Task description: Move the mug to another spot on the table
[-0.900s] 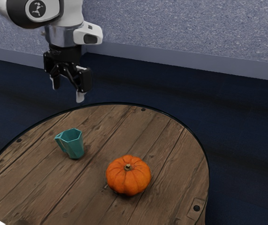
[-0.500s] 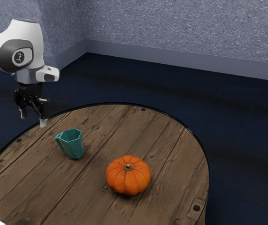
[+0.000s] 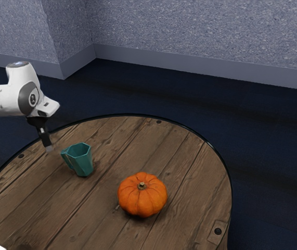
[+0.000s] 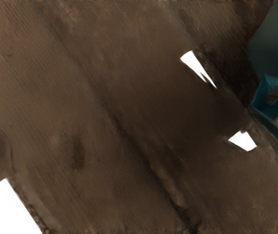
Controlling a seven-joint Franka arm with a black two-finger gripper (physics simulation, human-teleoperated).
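A teal mug point(image 3: 78, 159) stands upright on the round wooden table point(image 3: 184, 156), left of centre in the exterior view, with its handle pointing to that view's left. My gripper point(image 3: 47, 145) hangs low over the table just to the exterior view's left of the mug, apart from it. In the wrist view the two white fingertips point(image 4: 197, 68) stand well apart over bare wood, so the gripper point(image 4: 220, 105) is open and holds nothing. The mug's handle point(image 4: 275, 92) shows just beyond the fingertips.
An orange pumpkin point(image 3: 142, 195) sits on the table to the exterior view's right of the mug and nearer the camera. The table's rim point(image 3: 13, 156) curves close behind my gripper. Dark blue floor point(image 3: 242, 104) surrounds the table.
My arm has swung toward the exterior view's left and come down, from high over the table's far edge to low beside the mug's handle. The mug and pumpkin have not moved.
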